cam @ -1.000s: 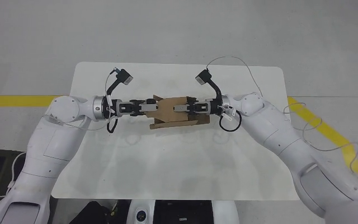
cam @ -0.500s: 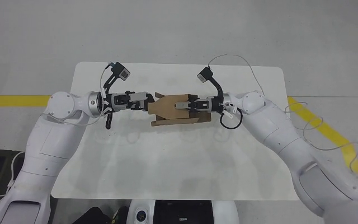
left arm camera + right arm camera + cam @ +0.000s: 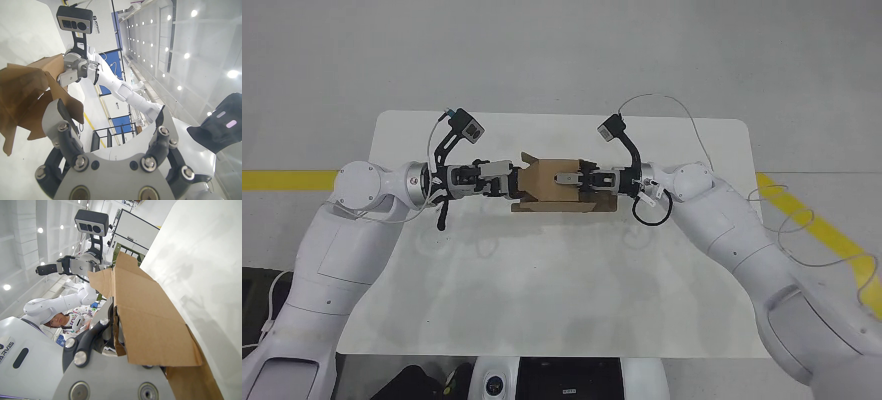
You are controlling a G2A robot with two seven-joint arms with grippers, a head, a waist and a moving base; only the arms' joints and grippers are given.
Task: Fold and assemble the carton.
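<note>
A brown cardboard carton (image 3: 552, 186) is held well above the white table (image 3: 442, 290) near its far middle, partly folded, with flaps sticking out at both ends. My right gripper (image 3: 567, 180) reaches over the carton from the right and is shut on its top panel (image 3: 147, 313); one finger (image 3: 105, 311) shows, the other is hidden behind the cardboard. My left gripper (image 3: 510, 183) is at the carton's left end, open wide (image 3: 111, 115). One of its fingers (image 3: 62, 111) touches a loose flap (image 3: 37, 91). The right gripper (image 3: 71, 73) clamps the carton's right end.
The table's near half (image 3: 562, 300) is bare white surface. A thin cable (image 3: 682, 115) loops over the far right of the table. Yellow floor tape (image 3: 282, 180) runs past both sides of the table.
The left gripper stayed at the carton's left end, rose a little and opened fully. The carton shifted slightly toward the table's far edge and looks squarer.
</note>
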